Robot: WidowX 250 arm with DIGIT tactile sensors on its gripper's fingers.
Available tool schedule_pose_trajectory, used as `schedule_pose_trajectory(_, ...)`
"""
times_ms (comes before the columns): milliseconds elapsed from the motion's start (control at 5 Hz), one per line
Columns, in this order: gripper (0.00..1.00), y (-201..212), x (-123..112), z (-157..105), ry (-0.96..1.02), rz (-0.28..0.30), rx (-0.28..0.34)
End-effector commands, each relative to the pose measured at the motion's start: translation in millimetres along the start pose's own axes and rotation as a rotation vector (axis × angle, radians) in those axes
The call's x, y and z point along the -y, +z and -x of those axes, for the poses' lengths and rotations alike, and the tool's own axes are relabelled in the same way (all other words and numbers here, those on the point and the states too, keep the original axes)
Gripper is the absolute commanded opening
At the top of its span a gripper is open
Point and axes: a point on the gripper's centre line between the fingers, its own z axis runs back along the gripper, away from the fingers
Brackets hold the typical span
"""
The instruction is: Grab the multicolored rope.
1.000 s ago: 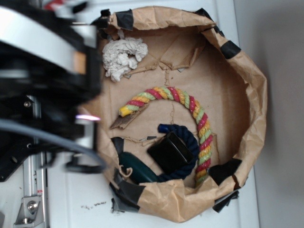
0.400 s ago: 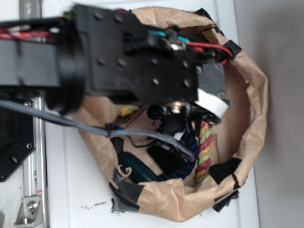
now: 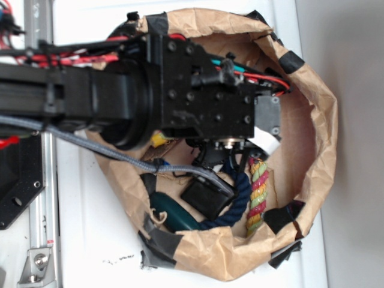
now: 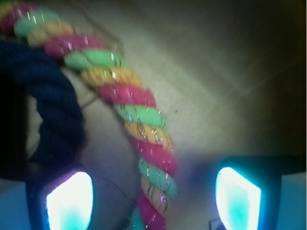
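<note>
The multicolored rope (image 4: 139, 115), twisted from red, yellow and light green strands, runs from the upper left of the wrist view down between my two glowing fingertips (image 4: 69, 201). My gripper (image 4: 153, 201) is open, with a wide gap on each side of the rope. In the exterior view the arm covers most of the rope; only its lower stretch (image 3: 258, 192) and its yellow end (image 3: 159, 140) show. The gripper itself is partly hidden under the arm there.
Everything lies in a brown paper-lined bowl (image 3: 321, 120). A dark navy rope (image 3: 237, 204) curls round a black block (image 3: 207, 195) just left of the multicolored rope. A dark green object (image 3: 174, 214) lies at the bowl's lower left.
The arm swung in from the left over the bowl and now covers the rope's arch. In the last half second it settled slightly, the gripper sitting above the rope's right stretch.
</note>
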Motion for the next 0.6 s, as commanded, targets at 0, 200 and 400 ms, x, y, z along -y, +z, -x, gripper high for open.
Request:
schedule_pose_trajectory(0, 1.0, -1.7, -9.7, 6.8, -0.05, 0.066, 0.041)
schedule_pose_trajectory(200, 1.0, -20.8, -0.9, -2.5, -0.125, 0.093, -0.014)
schedule_pose_trajectory(400, 1.0, -29.8, 3.3, -14.8, -0.187, 0.108, -0.038)
